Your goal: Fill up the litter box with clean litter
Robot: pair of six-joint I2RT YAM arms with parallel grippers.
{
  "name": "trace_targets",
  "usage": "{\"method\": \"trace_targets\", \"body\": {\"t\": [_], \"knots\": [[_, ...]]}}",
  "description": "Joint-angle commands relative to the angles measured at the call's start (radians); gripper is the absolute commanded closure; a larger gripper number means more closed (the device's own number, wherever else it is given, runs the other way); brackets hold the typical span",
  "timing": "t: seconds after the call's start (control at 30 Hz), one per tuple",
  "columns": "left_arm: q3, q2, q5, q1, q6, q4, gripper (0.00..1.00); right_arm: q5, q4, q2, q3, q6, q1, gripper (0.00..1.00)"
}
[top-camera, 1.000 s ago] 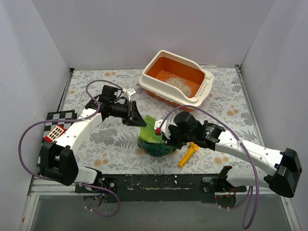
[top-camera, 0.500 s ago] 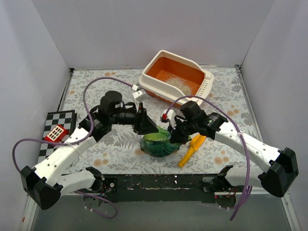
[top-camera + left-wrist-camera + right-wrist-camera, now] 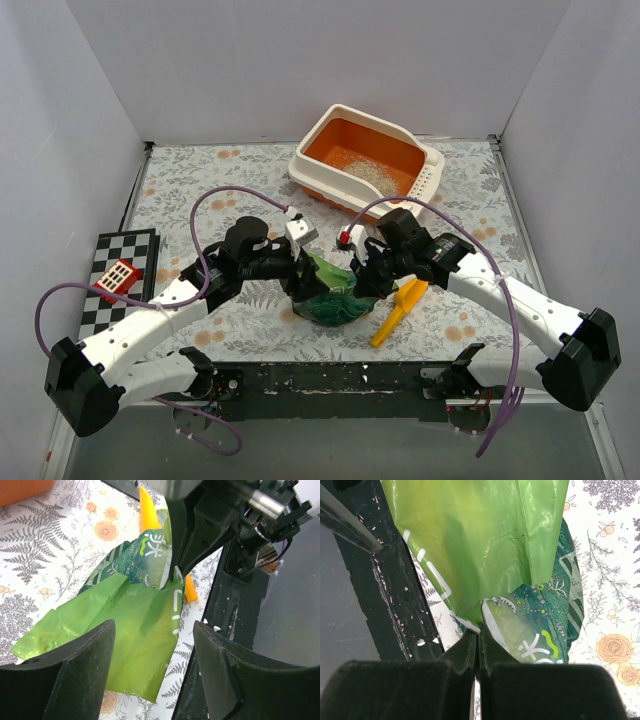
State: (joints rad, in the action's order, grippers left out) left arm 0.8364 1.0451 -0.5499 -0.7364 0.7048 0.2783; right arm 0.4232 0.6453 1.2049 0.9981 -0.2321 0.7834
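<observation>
Two arms: both meet at the green bag [image 3: 328,297], near middle of the table [image 3: 200,180].
Left gripper [image 3: 152,630]: fingers spread wide; the bag's light-green film lies in the gap, apart from both fingers.
Right gripper [image 3: 477,639]: fingers pressed together, pinching the bag's edge where light-green film meets the dark printed face.
Bag shape: crumpled, one edge drawn up toward the right gripper.
Litter box [image 3: 300,172]: far side of the table, right of centre, well apart from both grippers; perforated ledge at its right end.
Clean litter [image 3: 372,175]: small pale heap on the orange floor, toward the ledge end.
Scoop [image 3: 393,320]: yellow-orange, lying just right of the bag, partly under the right arm.
</observation>
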Motion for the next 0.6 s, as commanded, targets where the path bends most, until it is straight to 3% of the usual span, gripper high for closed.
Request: {"method": "trace_targets", "body": {"t": [0.0,0.3,0.57], "knots": [[-0.055,-0.034,0.025,-0.021,-0.047,-0.083,0.36,0.017,0.054,-0.005,0.007,0.031,-0.012,0.99],[-0.082,0.009,0.05,-0.069,-0.094,-0.109,0.33,0.037,0.043,0.028,0.027,0.042,-0.023,0.99],[-0.102,0.098,0.117,-0.109,-0.134,-0.143,0.39,0.068,0.062,0.036,0.057,0.024,-0.044,0.99]]}}
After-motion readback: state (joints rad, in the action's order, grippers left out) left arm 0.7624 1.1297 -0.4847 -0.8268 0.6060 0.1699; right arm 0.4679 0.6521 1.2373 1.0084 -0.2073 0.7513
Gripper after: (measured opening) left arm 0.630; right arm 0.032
